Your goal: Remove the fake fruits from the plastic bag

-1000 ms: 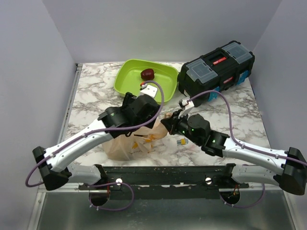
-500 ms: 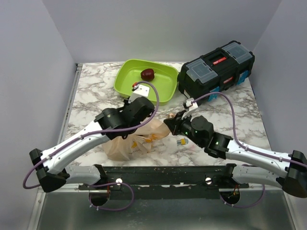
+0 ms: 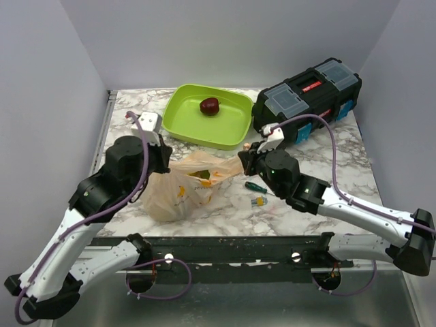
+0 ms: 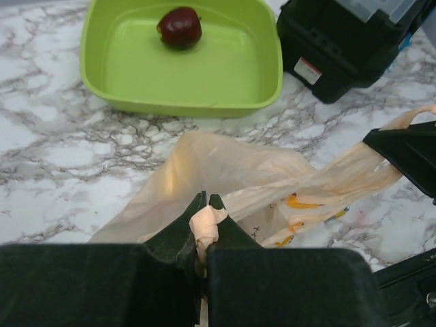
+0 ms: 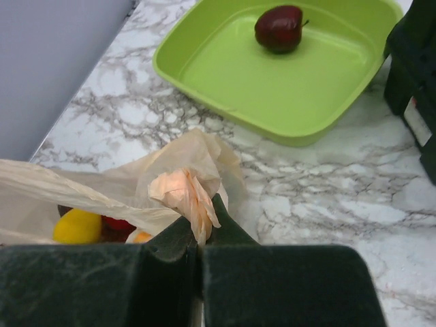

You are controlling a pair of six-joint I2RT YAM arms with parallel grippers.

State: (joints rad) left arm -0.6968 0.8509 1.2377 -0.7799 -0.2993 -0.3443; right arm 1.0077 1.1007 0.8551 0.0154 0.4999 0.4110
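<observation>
Pinching the plastic bag (image 3: 180, 194) at opposite ends, L hand (image 4: 206, 208) & R hand (image 5: 199, 228) both clenched on it. Fake fruits (image 5: 80, 226) show inside, maybe three.

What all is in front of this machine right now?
table: one, white marble pattern
plastic bag: one, pale orange, near middle of the table, stretched between both arms
fake fruits in the bag: at least three show, yellow, red, orange
tray: one, lime green, far side of the table
dark red fruit: one, in the tray
toolbox: one, black with red and blue, right of the tray
screwdriver: one, green-handled, on the table right of the bag
small yellow and blue thing: one, beside the screwdriver, unclear
arms: two, white and black, left and right
left fingers: black, shut on the bag
right fingers: black, shut on the bag
</observation>
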